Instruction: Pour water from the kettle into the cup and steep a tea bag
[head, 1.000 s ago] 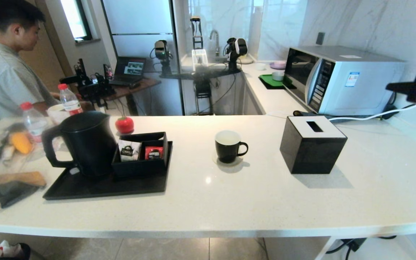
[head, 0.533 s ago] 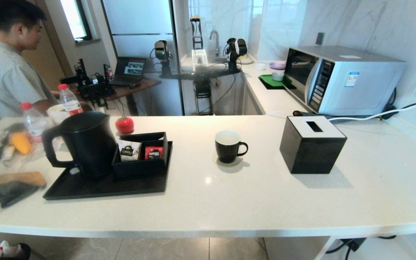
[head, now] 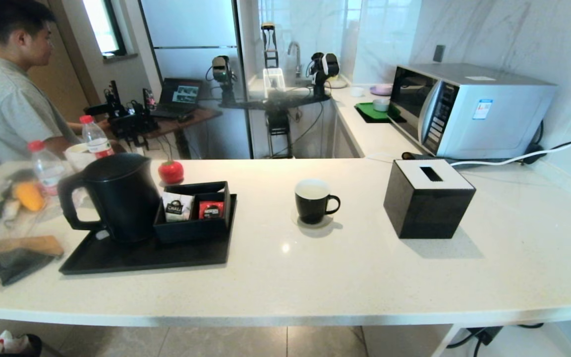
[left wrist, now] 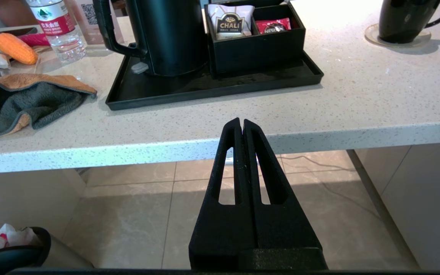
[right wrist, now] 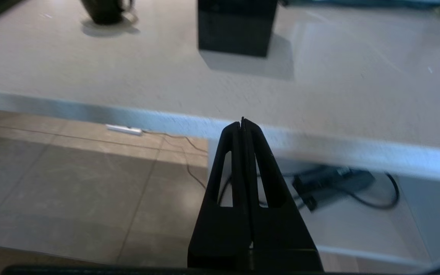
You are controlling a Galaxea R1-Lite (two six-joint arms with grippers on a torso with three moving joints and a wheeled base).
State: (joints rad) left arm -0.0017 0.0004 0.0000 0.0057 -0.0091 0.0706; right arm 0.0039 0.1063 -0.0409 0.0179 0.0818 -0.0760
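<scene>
Two grippers are hanging below the counter's front edge [left wrist: 319, 133], over floor tiles: left gripper [left wrist: 241, 123] with fingers pressed together, empty; right gripper [right wrist: 242, 123] likewise pressed together, empty. One black tray [head: 117, 258] is sitting near that edge, carrying one kettle [head: 117, 196] and one divided box [head: 194, 223] holding one white packet [head: 177, 206] and one red packet [head: 211, 209]. One cup [head: 314, 200] is standing on a coaster mid-counter, well apart from the tray, with bare counter lying all around it. One tissue box [head: 427, 198] is standing to its right. The white packet is a wrapped tea bag.
</scene>
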